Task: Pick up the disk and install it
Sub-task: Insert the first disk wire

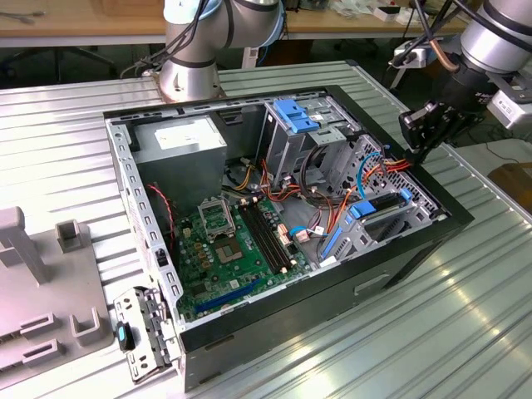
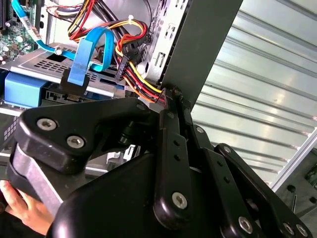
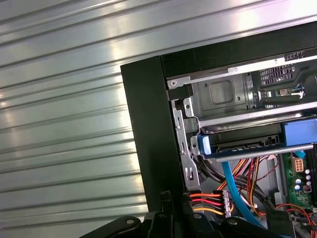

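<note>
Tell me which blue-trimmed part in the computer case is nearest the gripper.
The disk with blue rails, lying close to the gripper; the blue bracket sits farther off.

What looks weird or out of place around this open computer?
A person's hand shows right beside the black robot gripper in the second wrist view, odd so close to a working arm. The loose red, orange and yellow wires also bunch against the black case wall at the gripper's tip.
</note>
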{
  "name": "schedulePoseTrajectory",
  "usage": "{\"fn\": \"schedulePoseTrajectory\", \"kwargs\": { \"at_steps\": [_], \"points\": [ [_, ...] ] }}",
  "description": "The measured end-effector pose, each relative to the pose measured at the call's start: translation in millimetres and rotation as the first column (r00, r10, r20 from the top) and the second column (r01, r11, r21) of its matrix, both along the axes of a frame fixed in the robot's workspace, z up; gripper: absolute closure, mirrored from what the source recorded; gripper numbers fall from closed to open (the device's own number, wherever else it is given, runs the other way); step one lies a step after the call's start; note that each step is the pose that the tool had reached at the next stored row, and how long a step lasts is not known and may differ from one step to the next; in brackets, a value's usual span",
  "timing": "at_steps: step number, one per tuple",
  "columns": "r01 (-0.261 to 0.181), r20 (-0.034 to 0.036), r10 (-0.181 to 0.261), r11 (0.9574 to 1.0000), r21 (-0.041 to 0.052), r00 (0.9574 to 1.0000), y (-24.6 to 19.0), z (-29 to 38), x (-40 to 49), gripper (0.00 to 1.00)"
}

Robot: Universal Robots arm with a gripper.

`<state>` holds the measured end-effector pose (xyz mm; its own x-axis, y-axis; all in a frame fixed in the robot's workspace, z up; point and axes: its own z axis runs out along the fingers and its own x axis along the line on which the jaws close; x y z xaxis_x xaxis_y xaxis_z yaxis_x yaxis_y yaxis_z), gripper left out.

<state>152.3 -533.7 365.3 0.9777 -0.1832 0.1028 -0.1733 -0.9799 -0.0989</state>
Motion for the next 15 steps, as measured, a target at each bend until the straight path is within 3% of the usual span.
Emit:
{"fn": "schedulePoseTrajectory", "kwargs": {
  "at_steps": [8, 12, 15],
  "points": [
    [0.006, 0.0000, -0.006, 1.0000, -0.0012, 1.0000, 0.0, 9.0, 0.0, 0.83],
    [0.080, 0.0000, -0.080, 0.9968, -0.0017, 0.9968, 0.0, 9.3, 0.0, 0.83],
    [0.130, -0.0001, -0.130, 0.9915, -0.0017, 0.9915, 0.0, 9.2, 0.0, 0.83]
  ]
}}
